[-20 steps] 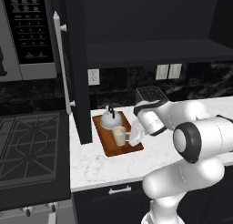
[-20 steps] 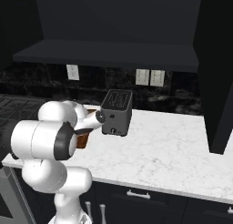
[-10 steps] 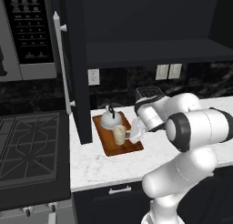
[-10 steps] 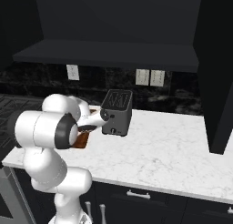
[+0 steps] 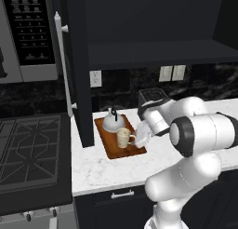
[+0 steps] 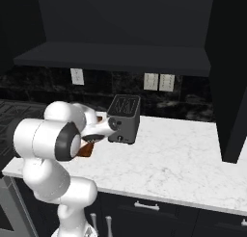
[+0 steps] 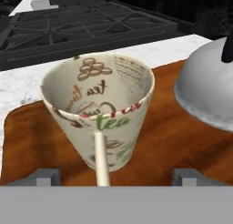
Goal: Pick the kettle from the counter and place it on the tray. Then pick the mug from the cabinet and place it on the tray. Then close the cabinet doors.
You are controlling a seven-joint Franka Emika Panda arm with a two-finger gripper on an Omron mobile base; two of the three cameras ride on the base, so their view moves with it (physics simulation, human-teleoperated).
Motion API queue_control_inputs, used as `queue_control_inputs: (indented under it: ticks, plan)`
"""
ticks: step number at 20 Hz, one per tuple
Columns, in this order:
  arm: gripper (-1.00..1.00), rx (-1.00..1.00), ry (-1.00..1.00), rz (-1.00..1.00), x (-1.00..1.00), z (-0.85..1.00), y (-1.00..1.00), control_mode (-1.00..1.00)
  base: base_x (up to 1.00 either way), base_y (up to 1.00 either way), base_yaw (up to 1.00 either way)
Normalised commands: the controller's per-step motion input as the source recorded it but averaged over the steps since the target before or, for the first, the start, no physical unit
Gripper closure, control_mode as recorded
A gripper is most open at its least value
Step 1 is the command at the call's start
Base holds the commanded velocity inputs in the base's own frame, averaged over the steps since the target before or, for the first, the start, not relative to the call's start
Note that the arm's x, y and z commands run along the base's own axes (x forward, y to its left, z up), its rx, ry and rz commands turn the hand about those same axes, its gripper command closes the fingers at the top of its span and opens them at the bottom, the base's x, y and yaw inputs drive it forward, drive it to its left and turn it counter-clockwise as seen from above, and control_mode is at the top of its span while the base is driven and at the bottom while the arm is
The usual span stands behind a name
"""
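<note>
The cream mug [image 7: 100, 109] with printed writing stands upright on the reddish-brown tray [image 7: 173, 141], its handle facing the hand camera. My gripper [image 7: 116, 177] is open, its fingertips [image 7: 43, 176] set wide to either side of the handle and not touching it. The silver kettle [image 7: 207, 91] sits on the same tray beside the mug. In the left base view, the kettle [image 5: 113, 121] and mug [image 5: 123, 137] share the tray [image 5: 114, 152] on the white counter [image 5: 107, 170], with the gripper [image 5: 139, 137] just right of the mug. The cabinet [image 5: 153, 51] stands open above.
The left cabinet door [image 5: 76, 70] hangs open over the counter's left end, beside the microwave [image 5: 32, 32] and the black stovetop [image 5: 28, 149]. The grey toaster [image 6: 124, 118] stands right behind my hand. The right door [image 6: 231, 86] is open too.
The jaws have opened and let go of the mug, which now stands free on the tray. The arm's elbow has barely moved.
</note>
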Motion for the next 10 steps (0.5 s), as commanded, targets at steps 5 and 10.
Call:
queue_control_inputs:
  ticks: [5, 10]
  plan:
    - [-1.00, 0.01, 0.00, 0.00, -0.13, 0.52, -0.20, -1.00, 0.00, 0.00, 0.00]
    - [-1.00, 0.05, 0.06, 0.00, -0.35, 0.58, -0.07, -1.00, 0.00, 0.00, 0.00]
